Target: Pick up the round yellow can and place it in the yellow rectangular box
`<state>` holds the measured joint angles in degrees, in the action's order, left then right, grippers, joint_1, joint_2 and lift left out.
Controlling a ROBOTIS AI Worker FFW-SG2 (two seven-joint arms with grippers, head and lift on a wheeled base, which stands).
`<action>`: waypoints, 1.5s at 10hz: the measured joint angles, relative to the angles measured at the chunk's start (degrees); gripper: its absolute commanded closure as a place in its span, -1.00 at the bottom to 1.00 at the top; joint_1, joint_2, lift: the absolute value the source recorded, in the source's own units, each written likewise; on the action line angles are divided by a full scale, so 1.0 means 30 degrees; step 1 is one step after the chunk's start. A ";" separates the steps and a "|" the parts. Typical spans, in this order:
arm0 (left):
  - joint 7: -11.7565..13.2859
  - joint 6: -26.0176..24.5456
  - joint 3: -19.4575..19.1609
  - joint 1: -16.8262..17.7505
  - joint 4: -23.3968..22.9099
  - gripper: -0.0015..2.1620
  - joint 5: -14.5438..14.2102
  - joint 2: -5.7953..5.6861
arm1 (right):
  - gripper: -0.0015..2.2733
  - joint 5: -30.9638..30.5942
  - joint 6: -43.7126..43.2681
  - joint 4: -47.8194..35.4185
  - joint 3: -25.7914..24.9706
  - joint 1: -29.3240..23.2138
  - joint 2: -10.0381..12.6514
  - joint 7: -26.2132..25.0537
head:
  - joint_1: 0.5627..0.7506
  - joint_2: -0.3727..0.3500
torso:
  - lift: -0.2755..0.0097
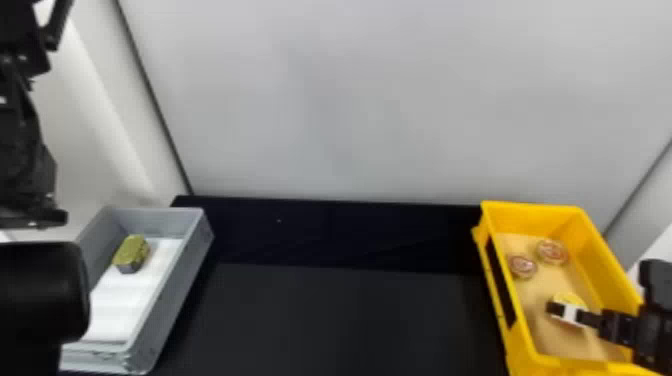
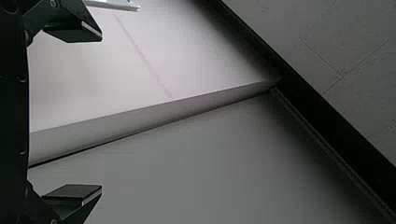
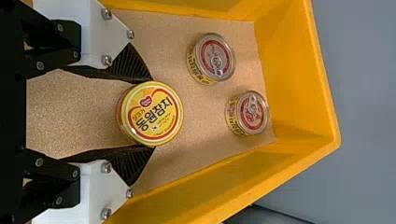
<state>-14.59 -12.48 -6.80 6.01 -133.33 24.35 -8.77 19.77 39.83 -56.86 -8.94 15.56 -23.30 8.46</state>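
In the head view my right gripper (image 1: pixel 567 311) is inside the yellow rectangular box (image 1: pixel 547 207), at the round yellow can (image 1: pixel 571 299). The right wrist view has the right gripper (image 3: pixel 153 114) shut on the can (image 3: pixel 150 113), a dark ribbed finger against each side of it and its printed lid facing the camera. How much space lies under the can I cannot tell. My left gripper (image 1: pixel 35 218) is parked at the head view's left edge, away from both boxes; in the left wrist view the left gripper (image 2: pixel 101 112) stands open and holds nothing.
Two smaller round cans, one (image 1: pixel 522 266) beside another (image 1: pixel 552 251), lie farther back in the yellow box. At the left stands a grey box (image 1: pixel 172 300) with a greenish-gold block-shaped can (image 1: pixel 132 251) inside. Black table surface (image 1: pixel 340 315) lies between the boxes, with a pale wall behind.
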 measured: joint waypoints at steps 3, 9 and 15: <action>0.0000 0.0000 -0.0031 -0.0012 0.0000 -0.88 0.0000 0.0036 | -0.92 0.0181 -0.0086 0.0019 -0.0169 -0.0082 0.0028 0.0374 | 0.07 0.18 | 0.86; 0.0000 0.0020 -0.0272 -0.0234 -0.0067 -0.88 -0.0002 0.0170 | -0.89 -0.1896 -0.1370 -1.4176 0.0107 -0.1136 0.0103 -0.5416 | 0.07 0.18 | 0.86; -0.0162 0.0423 -0.1254 -0.0644 -0.0191 -0.88 0.0000 0.0188 | -0.90 -1.6534 -1.0386 -2.1648 0.2208 0.2747 0.0042 -0.9971 | 0.07 0.18 | 0.86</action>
<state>-15.08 -11.21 -10.56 4.07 -133.90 24.35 -8.21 -29.83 8.67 -121.80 -2.31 23.81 -23.18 -21.45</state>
